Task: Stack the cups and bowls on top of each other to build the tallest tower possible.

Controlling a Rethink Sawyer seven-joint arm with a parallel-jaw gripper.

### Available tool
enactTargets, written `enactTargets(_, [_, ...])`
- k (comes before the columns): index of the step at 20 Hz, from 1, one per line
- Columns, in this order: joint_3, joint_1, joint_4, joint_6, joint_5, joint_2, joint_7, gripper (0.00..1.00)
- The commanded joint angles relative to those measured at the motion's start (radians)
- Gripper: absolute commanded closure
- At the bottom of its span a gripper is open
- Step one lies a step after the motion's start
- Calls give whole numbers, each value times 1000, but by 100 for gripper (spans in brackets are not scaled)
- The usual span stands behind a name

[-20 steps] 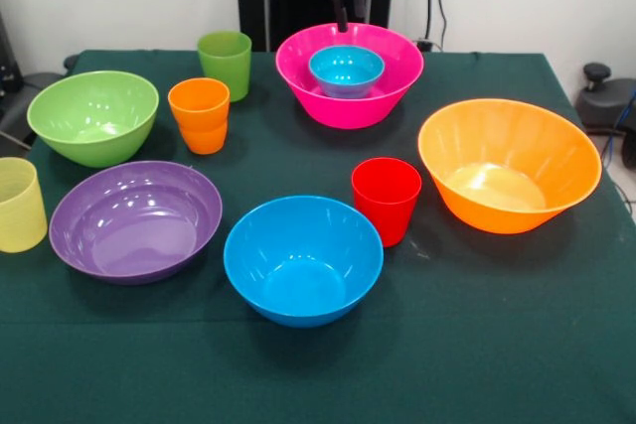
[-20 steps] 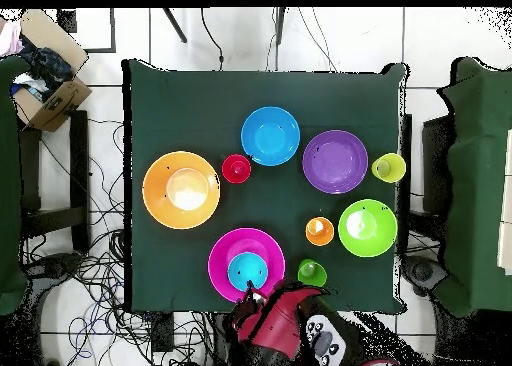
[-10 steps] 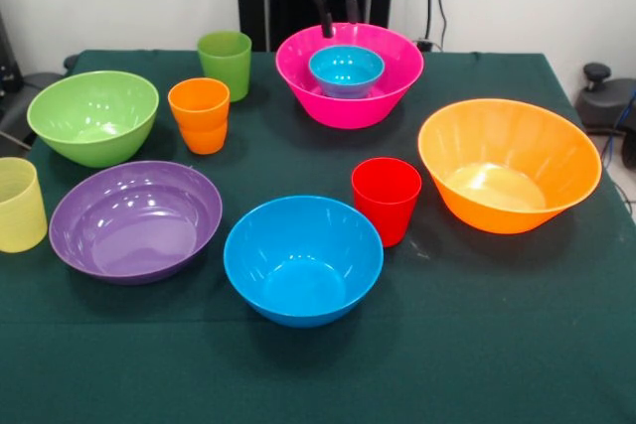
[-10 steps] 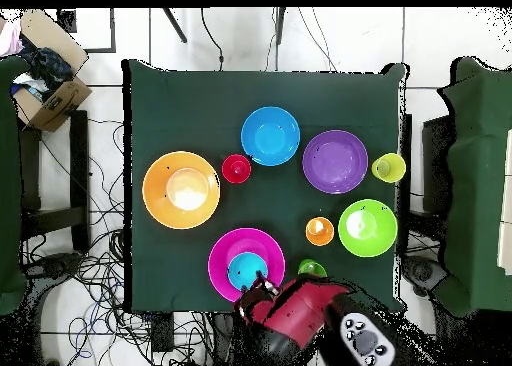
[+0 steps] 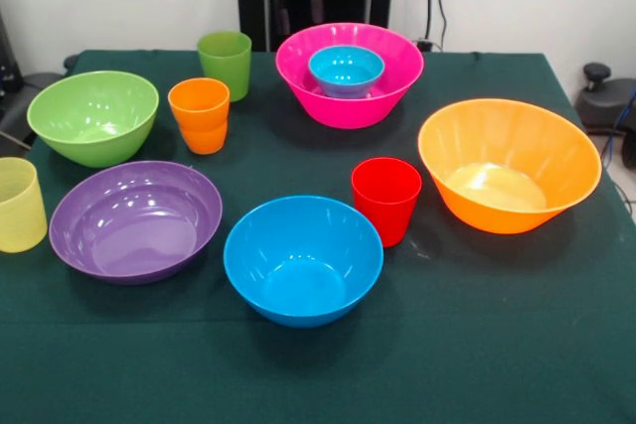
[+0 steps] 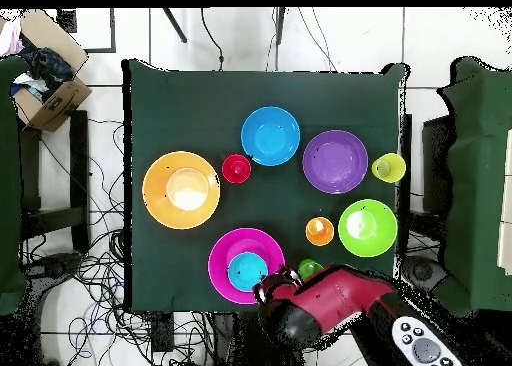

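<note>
Behind the pink bowl (image 5: 349,74), the hand (image 5: 296,9) has swung aside toward the green cup (image 5: 225,63), open, empty.

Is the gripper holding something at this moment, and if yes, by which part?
Nothing is held. The gripper is up behind the pink bowl, with only empty air between its fingers, and all cups and bowls rest on the table.

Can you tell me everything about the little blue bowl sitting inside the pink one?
The small blue bowl is round, glossy and looks like smooth plastic, light blue inside and out. It stands upright with its open side up and has nothing in it. It sits inside the pink bowl, resting on its bottom, with pink wall showing all around it. That pair stands at the table's far side in the front view, close to the robot. Nothing else touches the small blue bowl.
</note>
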Motion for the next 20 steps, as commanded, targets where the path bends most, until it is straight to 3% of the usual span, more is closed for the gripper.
enactTargets(1, [192,-37,-102,163,-6,73,-378,0])
enactTargets(5, [229,-54,-122,209,-14,77,-402,0])
enactTargets(13, [218,-68,-169,268,-35,104,-395,0])
enactTargets(20, [211,-79,-224,334,-53,110,-471,0])
